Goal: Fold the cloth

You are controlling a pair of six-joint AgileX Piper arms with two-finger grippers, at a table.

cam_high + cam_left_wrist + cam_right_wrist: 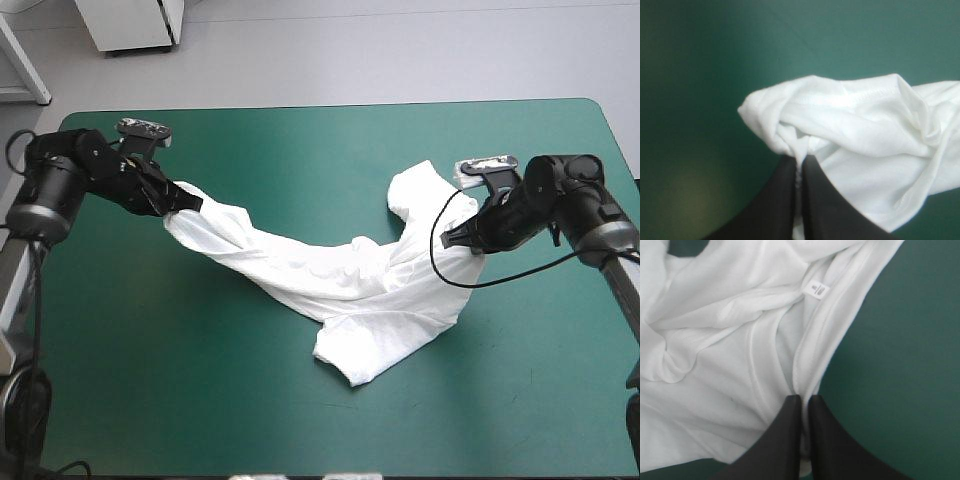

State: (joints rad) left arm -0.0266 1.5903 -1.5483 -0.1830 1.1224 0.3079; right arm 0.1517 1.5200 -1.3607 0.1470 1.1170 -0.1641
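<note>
Cloth: white short-sleeved T-shirt (350, 290), crumpled on the teal-green covered counter (300, 420), strung between both hands.
Left hand (799, 161): clamped on a bunched edge, possibly the bottom hem.
Right hand (802, 400): clamped on the collar edge.
Advice: pull apart evenly to spread it flat first.

My tool (802, 399): two black fingers (782, 440) all but together, thin fold of white T-shirt (715, 365) pinched between tips. Pinched part is stitched band (832, 330) at cloth edge, running ahead from my tips in long curve. Small white label (816, 289) well ahead of tips, just inside band. On one side of band, cloth rumpled in deep folds. On other side, bare teal-green bench (905, 370). Small teal-green patch shows beyond cloth at far corner. Cannot tell whether cloth rests on bench or hangs.
</note>
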